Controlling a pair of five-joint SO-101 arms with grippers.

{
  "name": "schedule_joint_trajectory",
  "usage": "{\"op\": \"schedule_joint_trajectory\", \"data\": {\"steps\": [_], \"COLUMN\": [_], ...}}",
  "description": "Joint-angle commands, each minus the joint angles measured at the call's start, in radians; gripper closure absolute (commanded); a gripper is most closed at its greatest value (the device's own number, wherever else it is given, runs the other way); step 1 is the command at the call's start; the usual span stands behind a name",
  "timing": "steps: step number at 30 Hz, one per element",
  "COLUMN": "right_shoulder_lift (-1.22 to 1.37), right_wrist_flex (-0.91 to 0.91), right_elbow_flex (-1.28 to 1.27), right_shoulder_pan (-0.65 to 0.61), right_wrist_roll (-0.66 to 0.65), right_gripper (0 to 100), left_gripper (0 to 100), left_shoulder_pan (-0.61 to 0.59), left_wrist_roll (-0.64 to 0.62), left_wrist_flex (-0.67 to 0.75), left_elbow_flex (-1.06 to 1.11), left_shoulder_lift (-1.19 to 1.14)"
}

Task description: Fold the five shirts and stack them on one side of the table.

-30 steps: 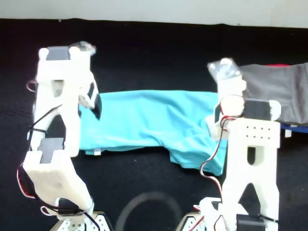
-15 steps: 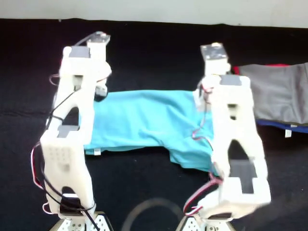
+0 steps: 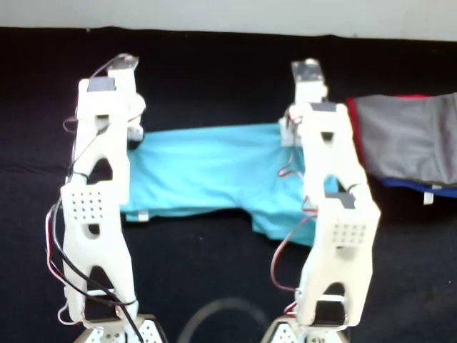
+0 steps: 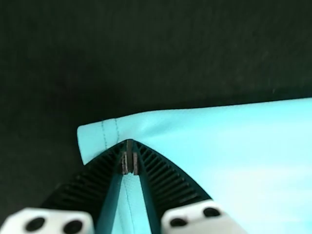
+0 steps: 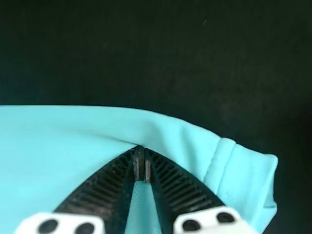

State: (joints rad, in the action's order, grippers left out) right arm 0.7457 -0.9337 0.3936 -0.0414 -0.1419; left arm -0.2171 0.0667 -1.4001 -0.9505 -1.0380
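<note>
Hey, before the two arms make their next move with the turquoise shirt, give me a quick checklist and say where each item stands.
1. Left gripper shut on the turquoise shirt at its hemmed corner: ok.
2. Right gripper shut on the shirt's far edge near the other corner: ok.
3. Both grips on the same far edge: ok.
4. Shirt lying flat: not ok, its near edge bulges out by the right arm.
5. Gap to the gray-topped stack: cannot tell, the right arm covers it.
</note>
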Motion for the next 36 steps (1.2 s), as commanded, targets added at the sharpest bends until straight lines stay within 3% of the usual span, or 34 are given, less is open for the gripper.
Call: {"op": "schedule_joint_trajectory", "data": {"steps": [1,12,18,22,30,36], "right_shoulder_lift": [0.050,-0.019,-0.070,-0.104,-0.234,-0.529], "right_wrist_flex": [0.012,-0.467,-0.702,-0.829,-0.834,-0.831], "right_elbow_flex": [0.174,0.503,0.684,0.843,0.875,0.478], "right_shoulder_pan": [0.059,0.054,0.053,0.053,0.104,0.093], "right_wrist_roll": [0.009,0.008,0.009,0.008,0.008,0.008], "right_gripper": [97.4,97.5,97.5,97.5,97.5,97.6], "left_gripper": [99,99,99,99,99,99], "left_shoulder_pan": [-0.019,0.021,0.061,0.076,0.088,0.113], "left_wrist_roll": [-0.005,-0.008,-0.011,-0.012,-0.077,-0.080], "left_wrist_flex": [0.009,-0.350,-0.374,-0.377,-0.374,-0.167], "left_elbow_flex": [-0.176,-0.650,-0.665,-0.535,0.088,0.503], "left_shoulder_lift": [-0.090,-0.145,-0.085,0.059,0.493,0.622]}}
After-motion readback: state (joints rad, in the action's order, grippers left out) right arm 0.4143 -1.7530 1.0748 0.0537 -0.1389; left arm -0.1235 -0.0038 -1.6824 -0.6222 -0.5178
